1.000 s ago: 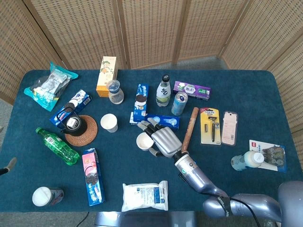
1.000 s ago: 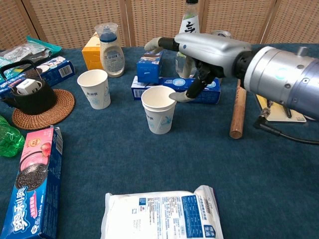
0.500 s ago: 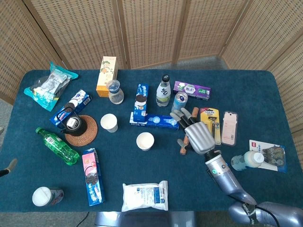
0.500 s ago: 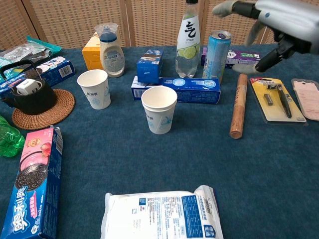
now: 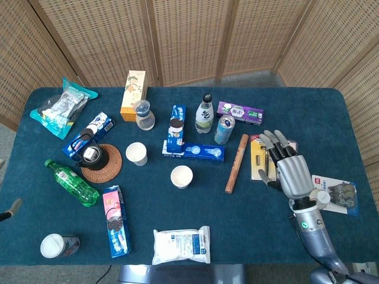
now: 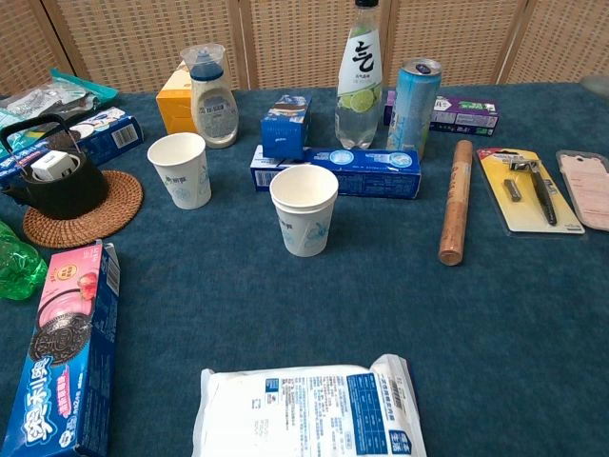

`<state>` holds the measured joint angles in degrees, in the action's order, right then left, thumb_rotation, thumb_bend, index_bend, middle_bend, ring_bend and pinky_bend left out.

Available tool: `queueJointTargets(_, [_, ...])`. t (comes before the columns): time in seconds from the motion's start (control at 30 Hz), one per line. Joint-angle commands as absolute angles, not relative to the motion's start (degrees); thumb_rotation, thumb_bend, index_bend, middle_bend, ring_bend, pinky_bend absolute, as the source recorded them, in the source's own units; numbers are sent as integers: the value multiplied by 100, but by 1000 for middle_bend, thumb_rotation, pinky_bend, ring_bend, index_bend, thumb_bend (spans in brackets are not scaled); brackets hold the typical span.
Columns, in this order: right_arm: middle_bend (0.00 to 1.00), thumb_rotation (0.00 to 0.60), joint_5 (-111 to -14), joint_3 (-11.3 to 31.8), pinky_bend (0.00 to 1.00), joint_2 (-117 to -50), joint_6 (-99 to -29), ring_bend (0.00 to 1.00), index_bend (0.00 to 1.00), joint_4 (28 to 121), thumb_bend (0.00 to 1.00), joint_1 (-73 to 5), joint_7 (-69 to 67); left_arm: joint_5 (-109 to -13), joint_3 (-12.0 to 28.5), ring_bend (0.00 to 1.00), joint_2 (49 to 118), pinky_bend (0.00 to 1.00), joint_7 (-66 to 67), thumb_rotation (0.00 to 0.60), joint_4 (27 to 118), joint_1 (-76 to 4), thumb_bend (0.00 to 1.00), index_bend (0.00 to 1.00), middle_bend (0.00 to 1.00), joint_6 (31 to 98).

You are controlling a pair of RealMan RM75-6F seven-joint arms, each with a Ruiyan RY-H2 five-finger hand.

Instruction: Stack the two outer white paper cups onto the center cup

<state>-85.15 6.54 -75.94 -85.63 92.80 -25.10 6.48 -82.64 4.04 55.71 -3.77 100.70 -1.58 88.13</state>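
Two white paper cups stand upright on the blue table. The centre cup point(image 5: 182, 176) point(image 6: 304, 209) is in front of a flat blue box, and its rim looks doubled, as if one cup sits inside another. The other cup point(image 5: 137, 153) point(image 6: 181, 169) stands to its left, beside the woven coaster. My right hand point(image 5: 290, 170) hovers far right of both cups, over the yellow razor pack point(image 5: 262, 155), with its fingers spread and nothing in it. The chest view shows only a fingertip of it. My left hand is only just in the head view, at the left edge.
A brown wooden stick point(image 5: 236, 163) point(image 6: 455, 202) lies between the centre cup and my right hand. A black kettle on a coaster point(image 6: 57, 181), a green bottle point(image 5: 72, 181), cookie boxes, a can point(image 6: 415, 93), a glass bottle point(image 6: 360, 71) and a white pouch point(image 6: 309, 409) surround the cups.
My right hand has let go beside the centre cup and swung right across the stick to the razor pack, almost leaving the chest view. The cups have not moved.
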Motion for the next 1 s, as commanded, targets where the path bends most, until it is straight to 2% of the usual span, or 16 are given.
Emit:
queueJointTargets(0.03, [11,600,-8560,551,356,-7512,-8678,0,33,9001,342,-2304,342,-8226,428,0,5579,0,-356,600,10063,-160,319,0,0,8817])
queueJointTargets(0.3, [8,600,-8646,423,352,-7537,-9041,0,35,8216,343,-1811,-425,-8053,535,0,5601,0,-285,600,10088,-129,319,0,0,8914])
queueJointTargets(0.57, [8,600,-8684,447,352,-7559,-9106,0,37,7933,341,-1611,-707,-7957,646,0,5427,0,-92,600,10176,-225,319,0,0,8828])
queueJointTargets(1.0, [7,600,-8710,586,352,-7626,-9189,0,38,7760,343,-1422,-900,-7553,836,0,5078,0,256,600,10491,-786,320,0,0,7931])
